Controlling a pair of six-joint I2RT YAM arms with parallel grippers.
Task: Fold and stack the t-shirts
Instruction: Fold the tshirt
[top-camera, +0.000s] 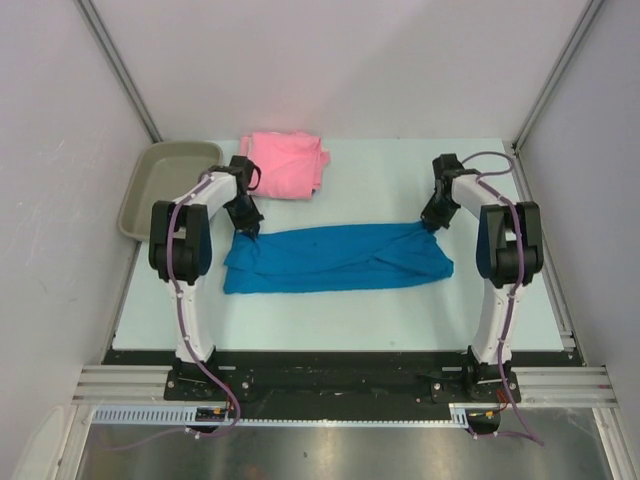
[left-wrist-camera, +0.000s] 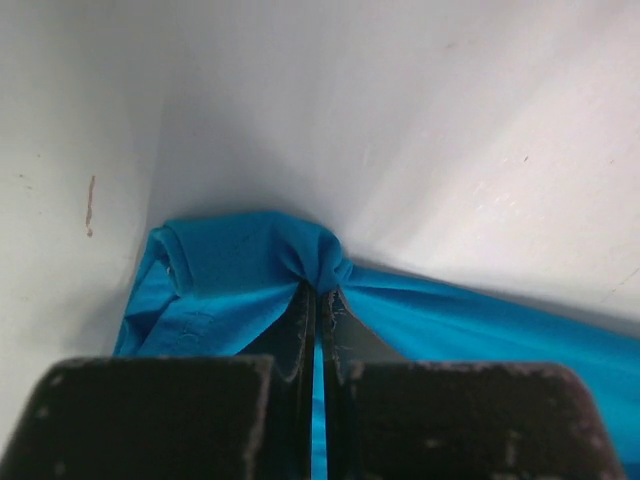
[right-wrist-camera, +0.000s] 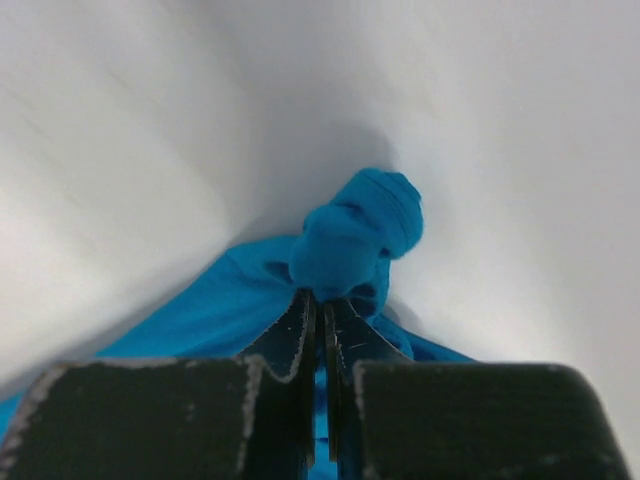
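fold in hand: both jaws clenched on blue t-shirt (top-camera: 335, 258) far corners. you'd likely need to swing the right end away next, the left nearly still.

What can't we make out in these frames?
- Top view: pinch points on the blue shirt, too small.
- Left wrist view: cloth inside the left gripper, hidden by its fingers.
- Right wrist view: same for the right gripper; background blurred.
- Pink shirt: layer count, too small from above.

Bright, even light; blurred right wrist view.
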